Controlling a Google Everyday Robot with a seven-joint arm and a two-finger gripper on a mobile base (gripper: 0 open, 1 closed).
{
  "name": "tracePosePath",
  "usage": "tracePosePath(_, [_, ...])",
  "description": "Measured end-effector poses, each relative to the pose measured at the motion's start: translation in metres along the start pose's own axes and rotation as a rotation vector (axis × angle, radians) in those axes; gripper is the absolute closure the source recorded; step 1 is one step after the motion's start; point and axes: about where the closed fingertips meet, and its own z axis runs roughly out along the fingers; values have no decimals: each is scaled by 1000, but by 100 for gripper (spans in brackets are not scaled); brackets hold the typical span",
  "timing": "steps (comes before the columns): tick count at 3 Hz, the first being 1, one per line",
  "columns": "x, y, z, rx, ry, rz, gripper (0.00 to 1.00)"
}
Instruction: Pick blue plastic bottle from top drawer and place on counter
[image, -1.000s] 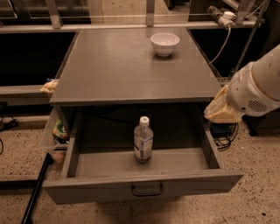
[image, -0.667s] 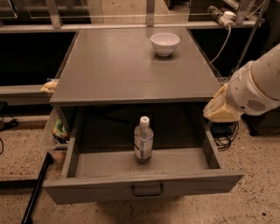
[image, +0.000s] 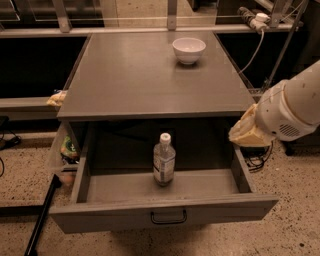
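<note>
The blue plastic bottle, clear with a white cap and a pale label, stands upright in the middle of the open top drawer. The drawer is pulled out below the grey counter, and a dark bail handle shows on its front panel. My white arm comes in from the right. Its tan gripper end hovers over the drawer's right wall, to the right of the bottle and apart from it. It holds nothing that I can see.
A white bowl sits at the back right of the counter. Cables and a power strip are at the right. A bin with packets hangs left of the drawer. A dark pole leans at the lower left.
My arm has edged slightly downward at the drawer's right side. The bottle, drawer and bowl have not moved.
</note>
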Motion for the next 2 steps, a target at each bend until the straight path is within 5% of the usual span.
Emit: tracePosePath(2, [-18, 22, 46, -59, -164, 23, 35])
